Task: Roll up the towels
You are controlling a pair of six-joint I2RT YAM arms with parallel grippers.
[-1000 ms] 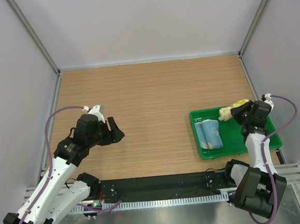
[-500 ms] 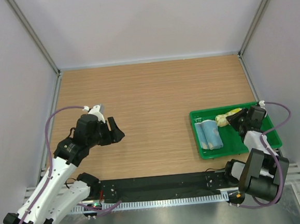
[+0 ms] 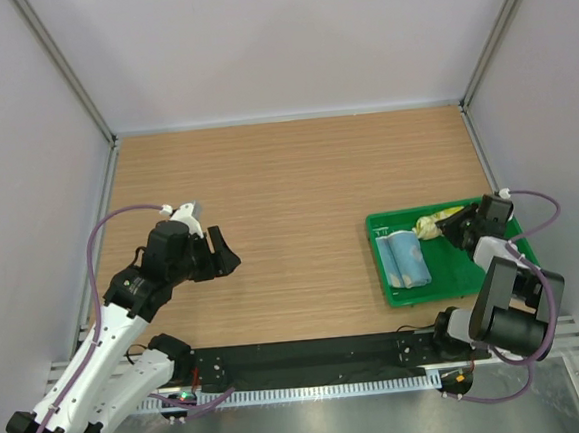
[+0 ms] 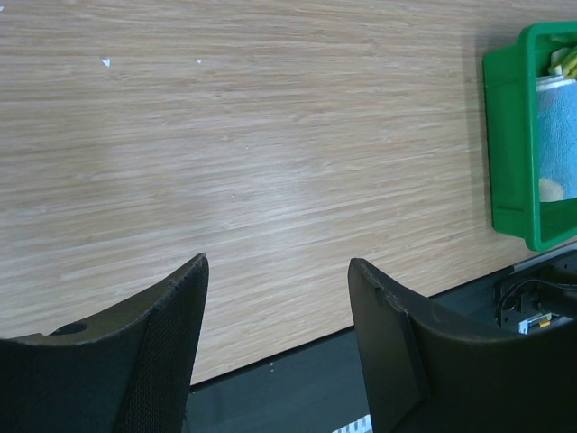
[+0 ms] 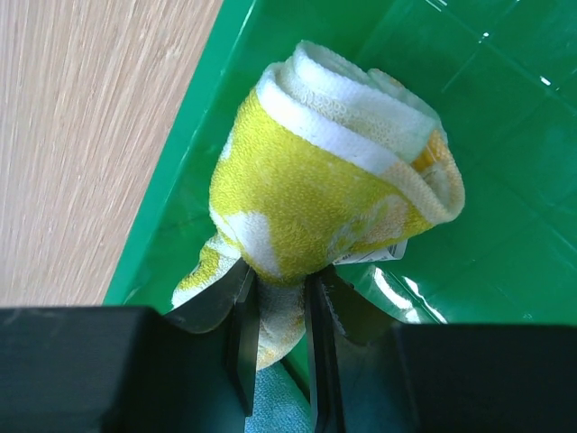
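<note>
The yellow towel point(image 5: 325, 194) is rolled into a bundle and lies in the green tray point(image 5: 194, 180); it also shows in the top view point(image 3: 433, 224) at the tray's far side. My right gripper point(image 5: 278, 316) is shut on its near end, low in the tray point(image 3: 430, 284). The light blue towel point(image 3: 406, 258) lies rolled in the tray's left part; a bit of it shows under my right fingers point(image 5: 275, 406). My left gripper point(image 4: 275, 275) is open and empty, hovering over the bare wooden table far left of the tray point(image 4: 507, 126).
The wooden table point(image 3: 298, 196) is enclosed by pale walls and metal posts. A black strip and the arm bases run along the near edge point(image 3: 311, 360). The tray sits near the right wall.
My right gripper has lowered, bringing the yellow towel down into the tray. The left arm has not moved.
</note>
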